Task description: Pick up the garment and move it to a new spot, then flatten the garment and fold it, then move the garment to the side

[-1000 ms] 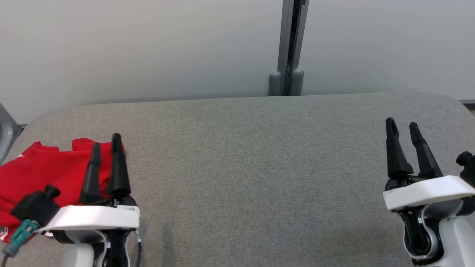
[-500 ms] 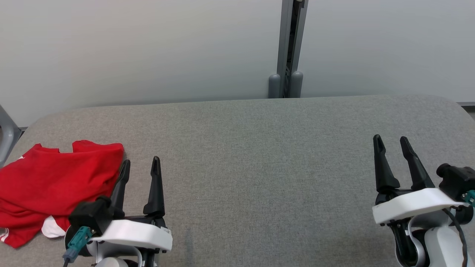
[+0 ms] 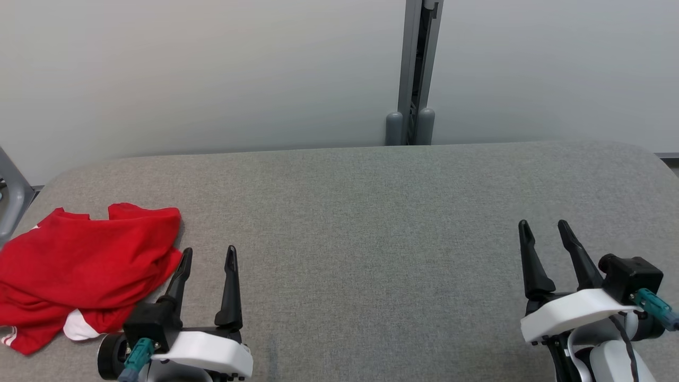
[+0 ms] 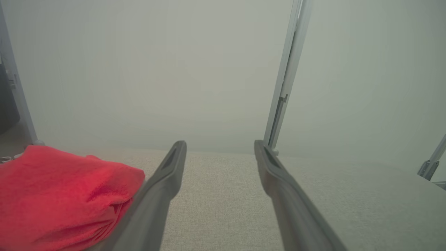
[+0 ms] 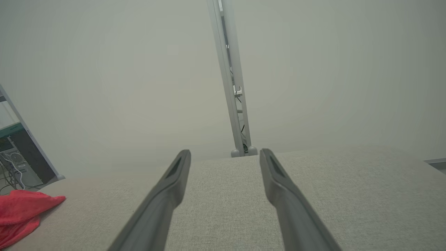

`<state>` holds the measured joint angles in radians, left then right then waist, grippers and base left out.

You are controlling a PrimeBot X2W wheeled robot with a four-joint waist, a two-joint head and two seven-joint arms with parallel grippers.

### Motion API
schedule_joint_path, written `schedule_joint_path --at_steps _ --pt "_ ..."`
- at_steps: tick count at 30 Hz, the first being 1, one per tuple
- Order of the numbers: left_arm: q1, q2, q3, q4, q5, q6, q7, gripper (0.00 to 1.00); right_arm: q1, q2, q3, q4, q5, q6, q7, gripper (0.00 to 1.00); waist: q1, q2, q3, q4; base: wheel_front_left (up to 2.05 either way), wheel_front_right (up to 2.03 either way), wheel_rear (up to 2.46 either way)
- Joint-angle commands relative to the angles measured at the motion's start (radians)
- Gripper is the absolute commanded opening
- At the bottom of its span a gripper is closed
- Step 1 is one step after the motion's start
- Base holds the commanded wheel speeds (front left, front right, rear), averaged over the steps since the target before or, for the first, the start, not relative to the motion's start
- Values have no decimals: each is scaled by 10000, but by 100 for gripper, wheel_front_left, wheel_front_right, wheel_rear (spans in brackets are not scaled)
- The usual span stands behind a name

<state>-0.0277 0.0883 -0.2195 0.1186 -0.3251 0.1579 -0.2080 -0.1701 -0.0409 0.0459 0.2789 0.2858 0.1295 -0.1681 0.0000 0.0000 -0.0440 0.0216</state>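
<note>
The garment (image 3: 85, 265) is red with white trim and lies folded in a loose bundle at the left end of the grey table (image 3: 371, 212). In the left wrist view the garment (image 4: 59, 195) sits at the lower left. It appears small at the far left in the right wrist view, garment (image 5: 21, 212). My left gripper (image 3: 208, 254) stands open just right of the bundle, its left finger close to the cloth edge, holding nothing. My right gripper (image 3: 544, 228) is open at the lower right, far from the cloth. Open fingers frame bare table in both wrist views, left gripper (image 4: 220, 145) and right gripper (image 5: 225, 154).
A pale wall with a grey vertical post (image 3: 416, 69) runs behind the table's far edge. A grey frame leg (image 3: 10, 185) stands off the table's left end. Equipment on shelves (image 5: 14, 160) sits beyond the left end.
My left gripper has come off the garment and pulled back to the right and toward me. The right gripper has drawn back too. The garment stays put; the camera tilted slightly.
</note>
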Motion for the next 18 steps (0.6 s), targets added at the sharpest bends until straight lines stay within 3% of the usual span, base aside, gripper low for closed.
schedule_joint_path --at_steps 1,14,18 --pt "-29 52 -53 11 333 -33 -108 100 -111 -100 72 122 -191 15 -148 100 0 0 -6 12 0 0 0" --pt "85 -14 -72 81 1297 9 -288 100 -282 -116 269 447 -737 17 -492 100 0 0 -24 8 0 0 0" --pt "196 -133 32 110 1136 -202 -339 100 -281 -117 368 549 -636 18 -584 100 0 0 -42 18 0 0 0"
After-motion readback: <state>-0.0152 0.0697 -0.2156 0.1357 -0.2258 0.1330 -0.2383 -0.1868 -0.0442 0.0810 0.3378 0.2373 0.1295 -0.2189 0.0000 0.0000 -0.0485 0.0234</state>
